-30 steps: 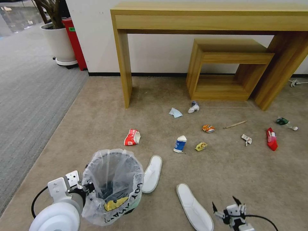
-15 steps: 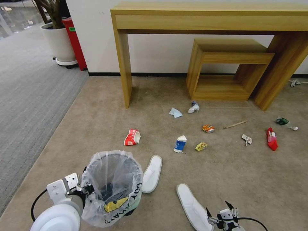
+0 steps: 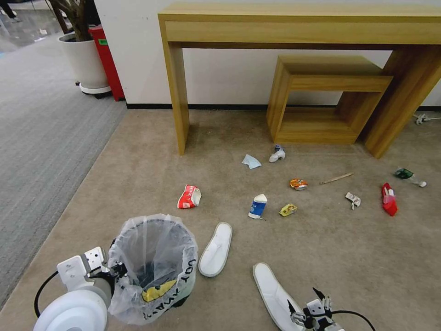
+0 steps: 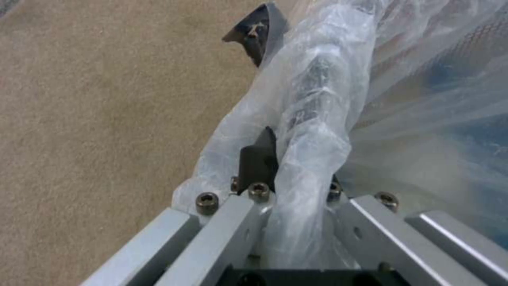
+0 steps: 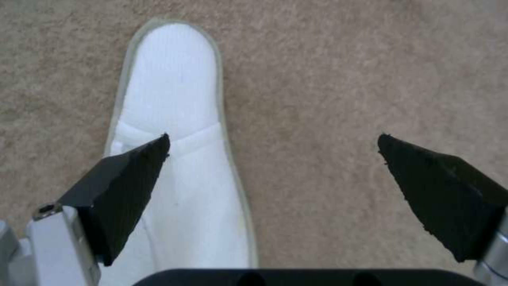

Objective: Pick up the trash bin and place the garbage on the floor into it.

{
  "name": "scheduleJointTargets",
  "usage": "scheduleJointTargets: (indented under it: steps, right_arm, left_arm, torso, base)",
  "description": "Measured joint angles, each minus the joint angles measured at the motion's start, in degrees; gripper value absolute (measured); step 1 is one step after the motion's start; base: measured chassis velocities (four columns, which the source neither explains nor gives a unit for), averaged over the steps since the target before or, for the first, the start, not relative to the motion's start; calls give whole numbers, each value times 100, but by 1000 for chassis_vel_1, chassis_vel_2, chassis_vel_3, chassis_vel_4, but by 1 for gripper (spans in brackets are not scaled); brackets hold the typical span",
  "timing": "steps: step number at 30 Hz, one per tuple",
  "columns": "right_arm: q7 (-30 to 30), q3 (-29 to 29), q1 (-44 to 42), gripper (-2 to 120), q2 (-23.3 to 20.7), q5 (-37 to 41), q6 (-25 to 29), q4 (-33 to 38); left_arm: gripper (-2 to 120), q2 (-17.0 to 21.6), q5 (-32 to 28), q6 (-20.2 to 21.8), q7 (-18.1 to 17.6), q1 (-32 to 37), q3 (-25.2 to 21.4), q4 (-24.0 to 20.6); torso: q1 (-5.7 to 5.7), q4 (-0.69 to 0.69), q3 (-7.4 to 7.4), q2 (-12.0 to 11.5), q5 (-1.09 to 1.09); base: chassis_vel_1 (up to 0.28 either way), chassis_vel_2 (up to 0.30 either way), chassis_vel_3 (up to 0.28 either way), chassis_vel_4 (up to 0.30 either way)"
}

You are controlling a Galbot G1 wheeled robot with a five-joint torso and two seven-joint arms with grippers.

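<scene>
Left arm: white domed joint (image 3: pixel 73 312), black cable (image 3: pixel 42 294), silver screwed brackets (image 4: pixel 212 234). Right gripper (image 5: pixel 272 159): black wedge-shaped jaws.

Bare carpet (image 3: pixel 330 248) lies open right of the near slipper (image 3: pixel 275 294). The trash bin (image 3: pixel 154 266) crowds the far slipper (image 3: pixel 216 250). Table legs (image 3: pixel 179 92) fence the tissues (image 3: pixel 251 161).

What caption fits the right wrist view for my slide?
Open right gripper poised above the carpet, one fingertip over the near white slipper.

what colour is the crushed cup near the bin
Red with white, lying on the carpet: the crushed cup, clearest in the head view.
</scene>
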Motion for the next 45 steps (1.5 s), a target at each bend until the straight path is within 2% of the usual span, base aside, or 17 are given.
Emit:
scheduleJointTargets:
  steps: [14,23,35,45]
  right_arm:
    - [185,-302,154,100,241,579,-311,-205]
    - [101,-460,335,100,495,593,-255,-530]
    - [66,-304,230,100,410,658,-298,-17]
    - [35,-299,167,100,487,579,-218,-263]
  left_arm:
    - [1,-43,114,0,13,59,74,0]
    - [1,-59,226,7,43,104,126,8]
    - [1,-13,262,13,76,140,122,-25]
    - [1,-13,333,13,105,229,83,-63]
  torso:
    - [0,-1,0,0,-1]
    - [0,-1,0,0,0]
    - [0,0,0,0,-1]
    - [0,-1,0,0,0]
  base:
    - [0,0,0,0]
    - [0,0,0,0]
    - [0,0,0,0]
    - [0,0,0,0]
